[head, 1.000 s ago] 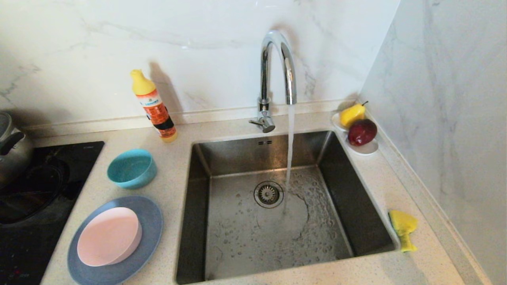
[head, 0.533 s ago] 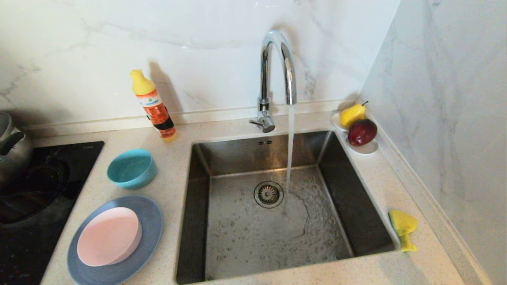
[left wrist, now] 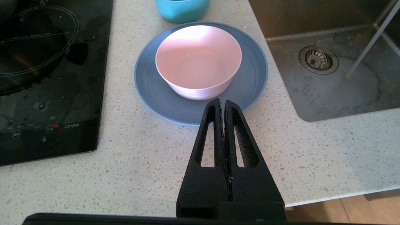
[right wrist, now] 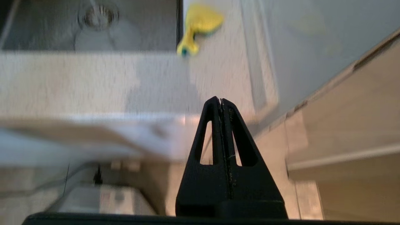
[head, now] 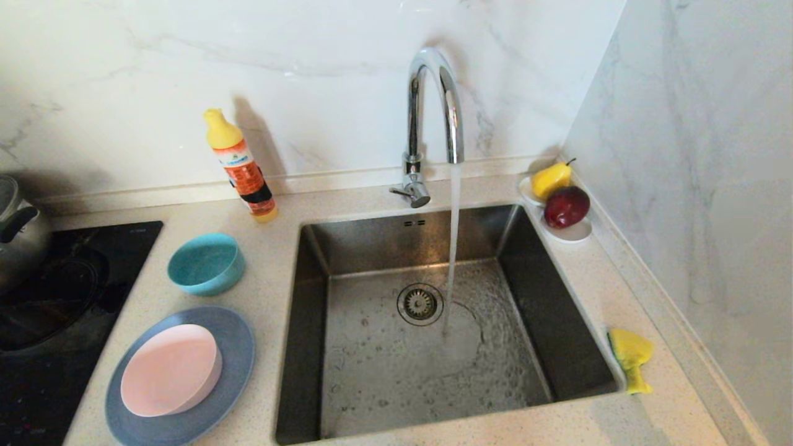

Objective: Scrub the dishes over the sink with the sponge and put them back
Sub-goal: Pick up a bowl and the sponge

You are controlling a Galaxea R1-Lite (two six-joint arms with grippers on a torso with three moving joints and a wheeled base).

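Observation:
On the counter left of the sink (head: 310, 297) lies the grey-blue plate (head: 232, 359) with the pale pink bowl (head: 170, 370) standing on it. The teal bowl (head: 206, 263) sits just behind them. The yellow sponge (head: 630, 359) lies crumpled on the counter at the sink's front right corner. Neither arm shows in the head view. My left gripper (left wrist: 223, 101) is shut and empty, its tips just short of the plate's (left wrist: 250, 81) near rim and the pink bowl (left wrist: 198, 61). My right gripper (right wrist: 220, 100) is shut and empty, back from the counter's front edge, with the sponge (right wrist: 198, 26) well ahead.
Water runs from the chrome tap (head: 433, 118) into the sink near the drain (head: 420, 303). A detergent bottle (head: 240, 166) stands at the back wall. A white dish with a pear and an apple (head: 560, 198) sits at the back right. A black hob (head: 56, 310) and pot (head: 18, 229) are at the left.
Nothing on the counter has moved in the head view. Only the water in the sink keeps shifting.

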